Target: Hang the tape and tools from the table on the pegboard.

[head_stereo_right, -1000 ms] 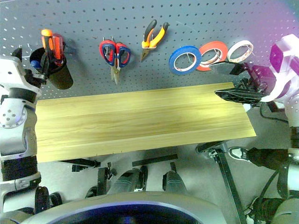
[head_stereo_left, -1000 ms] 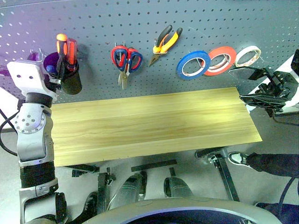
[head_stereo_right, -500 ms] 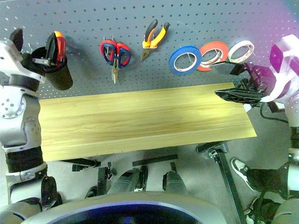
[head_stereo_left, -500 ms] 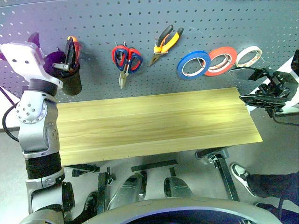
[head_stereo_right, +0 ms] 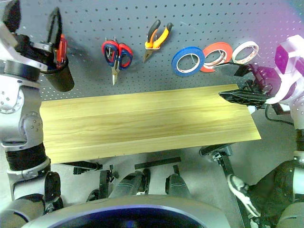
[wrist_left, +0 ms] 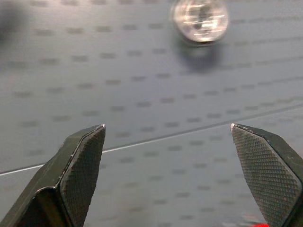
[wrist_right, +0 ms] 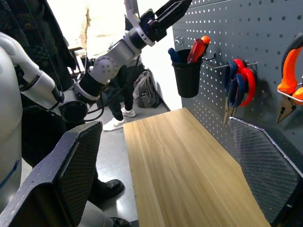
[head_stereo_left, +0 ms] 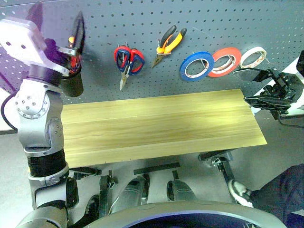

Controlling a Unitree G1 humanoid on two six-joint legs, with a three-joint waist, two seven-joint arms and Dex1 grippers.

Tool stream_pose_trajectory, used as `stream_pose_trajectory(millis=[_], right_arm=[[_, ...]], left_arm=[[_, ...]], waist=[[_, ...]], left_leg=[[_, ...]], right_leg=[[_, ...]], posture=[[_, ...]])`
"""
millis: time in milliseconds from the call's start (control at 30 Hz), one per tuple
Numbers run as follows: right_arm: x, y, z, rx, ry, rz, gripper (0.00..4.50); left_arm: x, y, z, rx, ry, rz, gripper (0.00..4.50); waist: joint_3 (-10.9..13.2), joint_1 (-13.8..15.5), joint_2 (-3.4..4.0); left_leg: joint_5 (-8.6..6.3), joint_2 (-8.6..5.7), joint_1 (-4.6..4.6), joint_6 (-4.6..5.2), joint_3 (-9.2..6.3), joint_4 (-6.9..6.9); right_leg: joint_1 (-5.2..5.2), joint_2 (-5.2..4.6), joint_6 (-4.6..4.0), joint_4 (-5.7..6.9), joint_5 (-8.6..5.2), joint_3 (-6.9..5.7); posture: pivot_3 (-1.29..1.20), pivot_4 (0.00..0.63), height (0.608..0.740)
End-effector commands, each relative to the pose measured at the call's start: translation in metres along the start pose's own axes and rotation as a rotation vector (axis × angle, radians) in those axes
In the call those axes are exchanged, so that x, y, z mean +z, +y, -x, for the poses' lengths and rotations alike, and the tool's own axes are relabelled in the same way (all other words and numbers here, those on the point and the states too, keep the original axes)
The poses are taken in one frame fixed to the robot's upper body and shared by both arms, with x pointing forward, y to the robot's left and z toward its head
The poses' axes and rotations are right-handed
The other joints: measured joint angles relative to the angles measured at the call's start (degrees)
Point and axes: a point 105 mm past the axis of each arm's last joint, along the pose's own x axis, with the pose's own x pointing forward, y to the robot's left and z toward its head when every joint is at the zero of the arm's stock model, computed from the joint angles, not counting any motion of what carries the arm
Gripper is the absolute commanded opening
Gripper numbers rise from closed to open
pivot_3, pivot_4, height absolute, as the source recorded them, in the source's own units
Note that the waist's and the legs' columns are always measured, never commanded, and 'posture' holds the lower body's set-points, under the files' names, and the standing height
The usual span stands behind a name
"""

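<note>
The left claw [head_stereo_left: 78,31] stands wide and empty against the pegboard [head_stereo_left: 213,23], above a black cup [head_stereo_left: 72,81]. The right claw [head_stereo_left: 254,85] is wide, empty, beside the bare worktop [head_stereo_left: 156,126]. The blue tape [head_stereo_left: 196,65], scissors [head_stereo_left: 127,61] and pliers [head_stereo_left: 168,43] hang on the pegboard.

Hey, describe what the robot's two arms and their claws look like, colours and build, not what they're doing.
Both arms are silver-grey metal segments with round bolted joints and black bands; a black cable runs beside the left arm. White wrist housings glow purple. The left claw and right claw each have two black wedge-shaped fingers with cross-hatched textured pads.
</note>
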Motion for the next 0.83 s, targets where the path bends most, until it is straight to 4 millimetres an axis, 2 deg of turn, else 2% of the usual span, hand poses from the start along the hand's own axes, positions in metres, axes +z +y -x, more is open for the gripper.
stream_pose_trajectory(millis=[33, 67, 167, 200, 233, 367, 400, 567, 600, 633, 700, 800, 833], right_arm=[[0.012, 0.004, 0.002, 0.004, 0.004, 0.051, 4.50], [0.011, 0.004, 0.002, 0.007, 0.006, 0.051, 4.50], [0.009, 0.005, -0.001, 0.017, 0.011, 0.050, 4.50], [0.009, 0.005, -0.001, 0.017, 0.013, 0.047, 4.50], [0.009, 0.005, -0.001, 0.019, 0.015, 0.046, 4.50], [0.007, 0.007, -0.004, 0.028, 0.024, 0.045, 4.50], [0.006, 0.007, -0.005, 0.030, 0.024, 0.042, 4.50], [0.002, 0.007, -0.008, 0.037, 0.026, 0.035, 4.50], [0.001, 0.007, -0.008, 0.037, 0.026, 0.034, 4.50], [-0.001, 0.006, -0.009, 0.036, 0.037, 0.034, 4.50], [-0.004, 0.005, -0.011, 0.035, 0.037, 0.031, 4.50], [-0.010, 0.007, -0.018, 0.055, 0.033, 0.013, 4.50], [-0.015, 0.009, -0.023, 0.063, 0.038, 0.004, 4.50]], left_arm=[[0.002, -0.028, 0.005, -0.148, -0.008, 0.002, 4.44], [-0.006, -0.036, 0.008, -0.192, 0.033, 0.067, 4.44], [-0.022, -0.055, 0.016, -0.315, 0.107, 0.122, 4.44], [-0.025, -0.058, 0.019, -0.343, 0.121, 0.089, 4.44], [-0.028, -0.061, 0.022, -0.366, 0.128, 0.127, 4.44], [-0.057, -0.071, 0.041, -0.461, 0.285, 0.252, 4.44], [-0.062, -0.072, 0.045, -0.486, 0.312, 0.231, 4.44], [-0.083, -0.088, 0.071, -0.586, 0.473, 0.445, 4.44], [-0.088, -0.090, 0.077, -0.594, 0.523, 0.501, 4.44], [-0.091, -0.089, 0.079, -0.606, 0.521, 0.458, 4.44], [-0.095, -0.091, 0.087, -0.631, 0.571, 0.523, 4.44], [-0.104, -0.088, 0.097, -0.642, 0.615, 0.534, 4.44], [-0.110, -0.085, 0.100, -0.637, 0.622, 0.489, 4.44]], waist=[[0.00, -0.02, 0.00], [0.00, -0.03, 0.00], [0.00, -0.06, 0.00], [0.00, -0.07, 0.00], [0.00, -0.07, 0.00], [-0.01, -0.15, 0.01], [-0.01, -0.17, 0.02], [-0.01, -0.17, 0.02], [-0.01, -0.14, 0.02], [-0.01, -0.13, 0.02], [-0.01, -0.21, 0.02], [-0.04, -0.23, 0.06], [-0.04, -0.23, 0.06]], left_leg=[[0.00, 0.00, 0.00, 0.00, 0.00, 0.00], [0.00, 0.00, 0.00, 0.00, 0.00, 0.00], [0.00, 0.00, 0.00, 0.00, 0.00, 0.00], [0.00, 0.00, 0.01, 0.00, 0.00, 0.00], [0.00, 0.00, 0.00, 0.00, 0.00, 0.00], [0.00, 0.00, 0.00, 0.00, 0.00, 0.00], [0.00, 0.00, 0.01, 0.00, 0.00, -0.01], [-0.01, 0.00, 0.01, 0.00, 0.00, 0.00], [-0.01, 0.00, 0.00, 0.00, 0.00, 0.00], [-0.01, 0.00, 0.01, 0.01, 0.00, 0.00], [-0.01, 0.00, 0.01, 0.00, 0.00, -0.01], [-0.01, 0.01, 0.01, 0.00, 0.00, -0.01], [-0.01, 0.01, 0.02, 0.00, 0.00, -0.02]], right_leg=[[0.00, 0.00, 0.00, 0.00, 0.00, 0.00], [0.00, 0.00, 0.00, 0.00, 0.00, 0.00], [-0.01, 0.00, 0.00, 0.00, 0.00, 0.01], [0.00, 0.00, 0.00, 0.00, 0.00, 0.01], [-0.01, 0.00, -0.01, 0.00, 0.00, 0.01], [-0.02, 0.00, -0.01, -0.01, 0.00, 0.02], [-0.02, 0.00, -0.01, -0.01, 0.00, 0.02], [-0.01, 0.00, -0.01, -0.01, 0.00, 0.02], [-0.02, 0.00, -0.01, -0.01, 0.00, 0.03], [-0.01, 0.00, -0.01, -0.02, 0.00, 0.03], [-0.02, 0.00, -0.01, -0.02, 0.00, 0.03], [-0.02, 0.00, -0.01, -0.02, 0.00, 0.03], [-0.02, 0.00, -0.01, -0.02, 0.00, 0.03]], posture=[[-0.09, 0.219, 0.740], [-0.09, 0.218, 0.740], [-0.09, 0.216, 0.740], [-0.10, 0.217, 0.740], [-0.10, 0.217, 0.740], [-0.10, 0.219, 0.740], [-0.10, 0.219, 0.740], [-0.10, 0.219, 0.740], [-0.10, 0.218, 0.740], [-0.10, 0.217, 0.740], [-0.10, 0.212, 0.740], [-0.10, 0.205, 0.740], [-0.10, 0.203, 0.740]])
